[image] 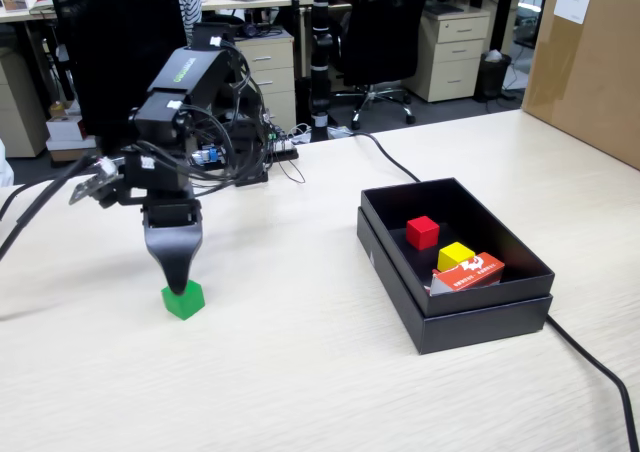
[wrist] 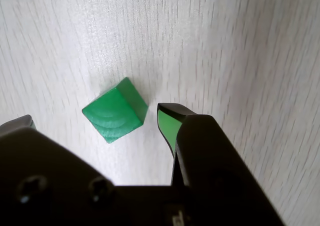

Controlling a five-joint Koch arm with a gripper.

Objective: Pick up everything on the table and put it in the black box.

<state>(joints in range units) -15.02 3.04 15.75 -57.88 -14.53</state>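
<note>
Green cube [image: 183, 299] sits on the table [image: 300, 372] in the lower left of the fixed view, directly under my gripper [image: 176, 284]. In the wrist view the same cube [wrist: 115, 117] lies left of centre, turned corner-on to me, flat on the pale wood grain [wrist: 225, 46]. My jaws stand apart: one dark tip [wrist: 172, 117] with a green reflection on its inner face is just beside the cube's right corner, a thin gap showing between them; the other tip [wrist: 17, 123] shows only as a sliver at the left edge, well clear of the cube. Nothing is held.

Black box [image: 480, 312] occupies the right of centre in the fixed view, resting on the table, well apart from me. Inside it: the red cube [image: 422, 232] toward the back, the yellow cube [image: 455, 256] just in front of it, and an orange-and-white printed carton [image: 470, 272] leaning in the near left corner, touching or nearly touching the yellow cube.

A black cable [image: 595, 367] runs along the table past the box's right side. A brown cardboard carton [image: 590, 62] stands at the upper right edge.
</note>
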